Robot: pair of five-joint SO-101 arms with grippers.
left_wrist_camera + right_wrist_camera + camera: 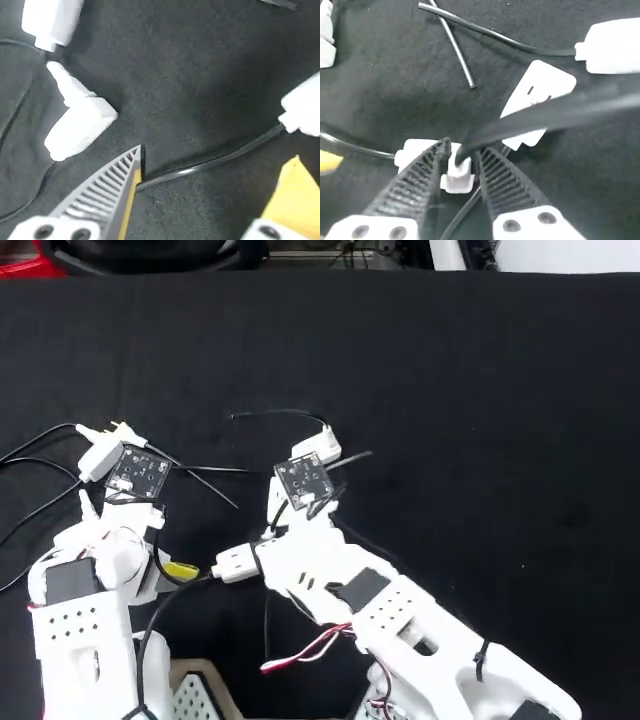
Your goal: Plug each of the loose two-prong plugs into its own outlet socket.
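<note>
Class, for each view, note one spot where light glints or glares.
High view: the right arm glares white against black cloth. Left wrist view: a glint runs along the black cable. Right wrist view: the right gripper clamps a brightly lit plug.

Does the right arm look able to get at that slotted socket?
Probably yes: the socket lies just beyond the right gripper. But the gripper is shut on a plug, whose cable hangs in front of it.
</note>
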